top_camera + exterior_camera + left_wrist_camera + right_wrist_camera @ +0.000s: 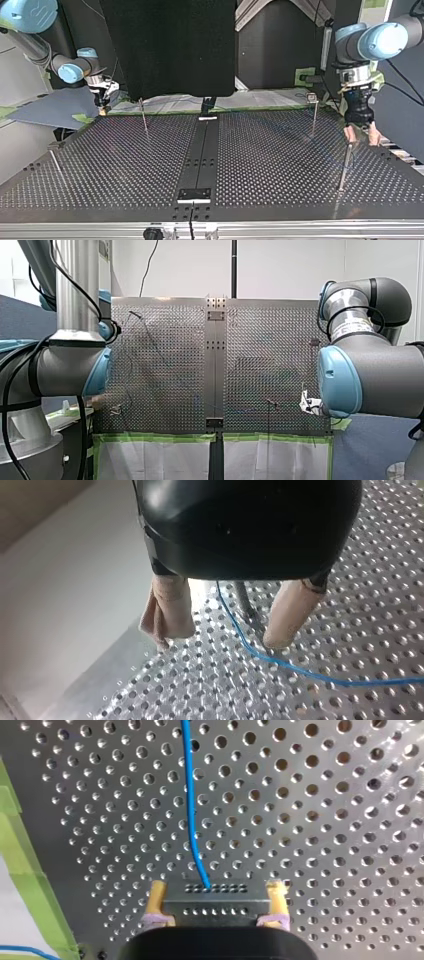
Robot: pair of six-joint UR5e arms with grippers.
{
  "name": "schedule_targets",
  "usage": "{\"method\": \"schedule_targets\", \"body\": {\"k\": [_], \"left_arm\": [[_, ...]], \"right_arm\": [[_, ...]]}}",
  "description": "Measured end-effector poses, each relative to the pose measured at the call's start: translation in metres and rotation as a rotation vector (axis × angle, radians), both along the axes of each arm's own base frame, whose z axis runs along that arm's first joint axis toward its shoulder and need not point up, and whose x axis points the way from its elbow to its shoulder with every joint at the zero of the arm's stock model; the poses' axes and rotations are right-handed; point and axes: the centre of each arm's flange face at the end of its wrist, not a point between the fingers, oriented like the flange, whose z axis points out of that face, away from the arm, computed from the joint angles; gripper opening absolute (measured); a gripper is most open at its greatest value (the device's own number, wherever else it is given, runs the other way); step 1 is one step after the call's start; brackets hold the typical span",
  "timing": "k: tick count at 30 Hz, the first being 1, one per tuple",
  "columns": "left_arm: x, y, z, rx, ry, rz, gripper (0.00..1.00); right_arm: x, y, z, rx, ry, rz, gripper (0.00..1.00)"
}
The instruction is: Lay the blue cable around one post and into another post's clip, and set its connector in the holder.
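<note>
My right gripper (217, 889) is shut on the black connector (215, 904), its yellow pads (158, 895) pressing on the connector's two ends. The blue cable (192, 810) leaves the connector and runs ahead over the perforated table. In the top view this gripper (102, 102) hangs at the far left edge of the table. My left gripper (225, 632) stands open just above the table, beige pads (172, 615) apart. The blue cable (250, 647) passes between them, beside a thin post (247, 607). In the top view my left gripper (361, 134) sits over the right post (345, 165).
More thin posts stand at the top view's far left (144, 117), far right (313, 112) and near left (55, 162). A dark centre strip carries a small block (195, 194) near the front edge. Green tape (20, 865) marks the table's edge beside my right gripper.
</note>
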Motion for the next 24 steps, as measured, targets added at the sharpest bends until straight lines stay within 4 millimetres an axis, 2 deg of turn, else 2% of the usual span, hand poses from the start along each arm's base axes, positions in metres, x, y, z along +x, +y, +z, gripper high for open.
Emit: {"method": "schedule_targets", "body": {"k": [9, 19, 24], "left_arm": [[0.009, -0.017, 0.001, -0.054, -0.064, -0.1, 0.99], [0.017, -0.015, -0.033, -0.197, 0.001, -0.053, 0.99], [0.022, -0.017, -0.028, -0.224, 0.011, -0.023, 0.99]], "right_arm": [[0.001, 0.0, -0.001, -0.003, 0.0, 0.002, 0.0], [0.002, 0.001, -0.003, 0.001, 0.0, 0.003, 0.0], [0.004, 0.001, -0.003, 0.001, 0.0, 0.006, 0.0]]}}
